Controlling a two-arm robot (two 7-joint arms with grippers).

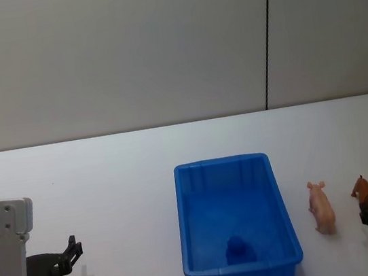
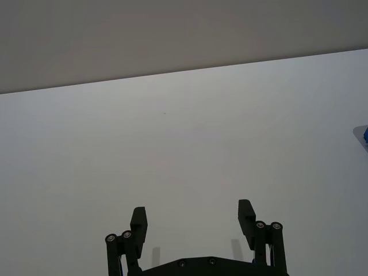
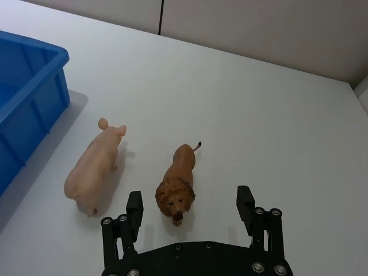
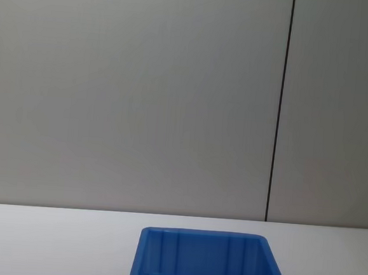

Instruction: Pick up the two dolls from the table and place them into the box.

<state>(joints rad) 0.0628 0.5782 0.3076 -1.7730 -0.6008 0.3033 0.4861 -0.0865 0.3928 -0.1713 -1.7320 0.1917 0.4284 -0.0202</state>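
While the pink doll (image 3: 95, 164) stands beside the box (image 3: 35, 58), the right tool (image 3: 190, 196) spreads wide at the brown doll (image 3: 181, 171).
The left tool (image 2: 192, 213) hangs wide over the desk (image 2: 172, 149).

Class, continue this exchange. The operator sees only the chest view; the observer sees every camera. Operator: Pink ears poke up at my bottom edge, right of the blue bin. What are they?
Observer: A toy pig, standing on the table just right of the blue bin, outside it.
Operator: Where is the other doll?
Observer: A brown toy lion stands on the pig's far side from the bin, apart from it.
Operator: And the grippers?
Observer: The right gripper is open just in front of the lion's face; the left gripper is open over the table, far left.
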